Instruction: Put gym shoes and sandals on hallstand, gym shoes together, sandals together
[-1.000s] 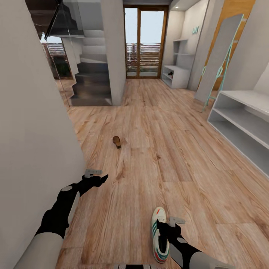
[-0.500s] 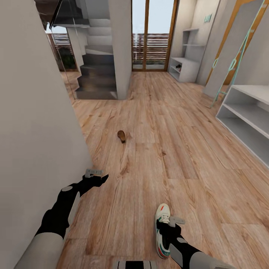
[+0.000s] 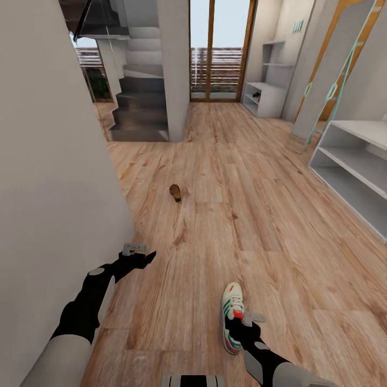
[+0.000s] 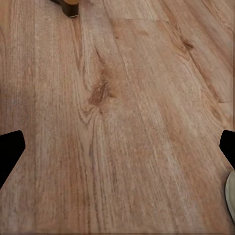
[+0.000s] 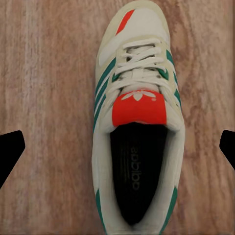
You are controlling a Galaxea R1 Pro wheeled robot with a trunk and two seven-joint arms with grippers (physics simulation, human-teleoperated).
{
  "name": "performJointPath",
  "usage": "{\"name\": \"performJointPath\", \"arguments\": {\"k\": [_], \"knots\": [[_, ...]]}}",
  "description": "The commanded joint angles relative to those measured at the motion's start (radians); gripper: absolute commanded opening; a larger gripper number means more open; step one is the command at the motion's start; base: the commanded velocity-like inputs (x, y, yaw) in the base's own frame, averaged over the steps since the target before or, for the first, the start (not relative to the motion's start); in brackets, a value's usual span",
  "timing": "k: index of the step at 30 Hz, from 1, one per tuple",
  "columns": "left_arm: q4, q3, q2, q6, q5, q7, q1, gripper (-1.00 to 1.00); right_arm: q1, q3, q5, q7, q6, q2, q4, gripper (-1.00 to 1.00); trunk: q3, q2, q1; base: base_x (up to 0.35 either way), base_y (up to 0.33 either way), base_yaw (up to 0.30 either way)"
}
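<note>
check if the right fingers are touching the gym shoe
Apart. In the right wrist view both fingers sit wide of the gym shoe, with bare floor between.

Home corridor, indicated by wood-plank floor [image 3: 258,215], staircase [image 3: 141,107] at upper left, glazed balcony door [image 3: 217,51] at top centre, leaning mirror [image 3: 336,70] and pale shoe rack [image 3: 357,166] at right; shoes are left lying about.

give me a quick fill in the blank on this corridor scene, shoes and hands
1. The gym shoe lies on the corridor floor directly below the ____ hand.
2. The tongue of that shoe is coloured ____.
3. The lone sandal farther up the floor is dark ____.
4. The fingers of the left hand are spread ____, holding nothing.

Missing words: right; red-orange; brown; open
</note>
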Motion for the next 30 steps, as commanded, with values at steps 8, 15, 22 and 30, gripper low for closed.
{"name": "performJointPath", "arguments": {"k": [8, 15, 22, 30], "knots": [[-0.001, 0.005, -0.002, 0.004, -0.01, -0.01, 0.0, 1.0, -0.001, -0.004, -0.002, 0.0, -0.004, 0.0, 0.001, 1.0, -0.001, 0.0, 0.0, -0.026, 0.0, 0.0], [-0.001, 0.005, -0.001, 0.004, -0.01, -0.01, 0.0, 1.0, -0.001, -0.005, -0.002, 0.0, -0.004, 0.001, 0.001, 1.0, -0.005, -0.001, 0.0, -0.001, 0.0, 0.0], [-0.001, 0.004, -0.002, 0.004, -0.01, -0.01, 0.0, 1.0, -0.001, -0.006, -0.002, 0.0, -0.004, 0.0, 0.001, 1.0, -0.032, -0.002, 0.003, 0.0, 0.0, 0.0], [-0.001, 0.005, -0.002, 0.004, -0.01, -0.01, -0.001, 1.0, -0.001, -0.007, -0.007, 0.0, -0.004, 0.0, 0.001, 1.0, -0.037, -0.002, 0.003, 0.0, 0.0, 0.0]]}}
